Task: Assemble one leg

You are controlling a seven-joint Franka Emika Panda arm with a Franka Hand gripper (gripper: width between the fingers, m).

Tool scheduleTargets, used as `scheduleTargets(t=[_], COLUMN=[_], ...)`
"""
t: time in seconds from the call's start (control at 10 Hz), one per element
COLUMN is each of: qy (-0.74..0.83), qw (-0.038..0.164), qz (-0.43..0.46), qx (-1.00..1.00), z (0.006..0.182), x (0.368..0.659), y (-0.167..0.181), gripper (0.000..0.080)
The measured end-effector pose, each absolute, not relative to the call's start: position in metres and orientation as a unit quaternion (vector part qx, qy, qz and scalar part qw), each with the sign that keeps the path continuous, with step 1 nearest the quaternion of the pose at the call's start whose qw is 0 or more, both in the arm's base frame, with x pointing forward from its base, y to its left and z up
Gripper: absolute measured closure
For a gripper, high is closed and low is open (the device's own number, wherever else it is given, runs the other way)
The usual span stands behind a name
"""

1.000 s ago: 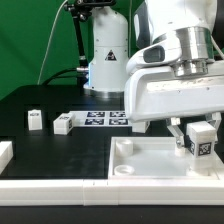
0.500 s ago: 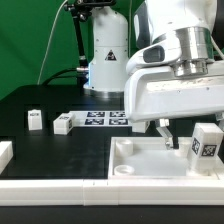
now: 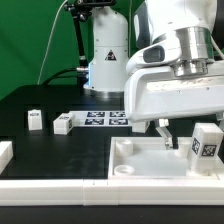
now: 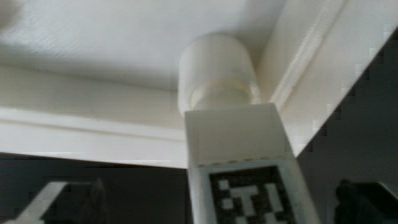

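The leg (image 3: 207, 143), a small white post with a black-and-white tag, stands upright at the near right corner of the large white tray-like piece (image 3: 140, 165) in the exterior view. My gripper (image 3: 188, 141) is open around the leg; one finger (image 3: 164, 136) stands clear on the exterior view's left of it. In the wrist view the leg (image 4: 240, 150) runs up the middle, and its round end meets the tray-like piece's corner (image 4: 107, 70). The gripper (image 4: 210, 205) has dark fingertips (image 4: 54, 203) far apart on either side, not touching the leg.
Two more small white legs (image 3: 35, 119) (image 3: 63, 124) lie on the black table at the exterior view's left. The marker board (image 3: 105, 118) lies to the right of them. Another white part (image 3: 5, 152) sits at the left edge. A white robot base (image 3: 105, 60) stands at the back.
One second ago the fingers were shut on the leg. They have since opened and let it go, and it now sits slightly further to the exterior view's right. Nothing has moved in the last half second.
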State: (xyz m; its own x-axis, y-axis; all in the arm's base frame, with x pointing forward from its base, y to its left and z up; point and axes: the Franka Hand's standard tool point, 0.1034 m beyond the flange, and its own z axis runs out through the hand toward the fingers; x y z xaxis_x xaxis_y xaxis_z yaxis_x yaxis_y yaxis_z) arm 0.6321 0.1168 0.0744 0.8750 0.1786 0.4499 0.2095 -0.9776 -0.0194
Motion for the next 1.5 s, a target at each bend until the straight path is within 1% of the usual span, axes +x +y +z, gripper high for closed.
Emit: scheduleTargets(t=[0.2,0.5,0.6,0.7,0.8,1.1,1.2,1.5], qy=[-0.102,-0.103,-0.104,-0.107,-0.109,-0.114,-0.114,-0.113], qw=[0.034,0.036,0.038,0.044,0.048,0.056,0.057,0.057], qz=[-0.228,-0.214,-0.188,-0.123,-0.082,0.049,0.041,0.041], qx=[-0.968,-0.971,-0.976,-0.986,-0.99,-0.991,-0.991,-0.991], z=[0.088,0.086,0.082,0.08,0.083,0.084,0.085,0.084], x=[0.634,0.633,0.629,0.623,0.625,0.618,0.625,0.624], y=[0.116,0.117,0.119,0.123,0.126,0.127,0.128,0.128], gripper=[0.0151,0.0151,0.0151,0.0151,0.0151,0.0151,0.0151,0.0151])
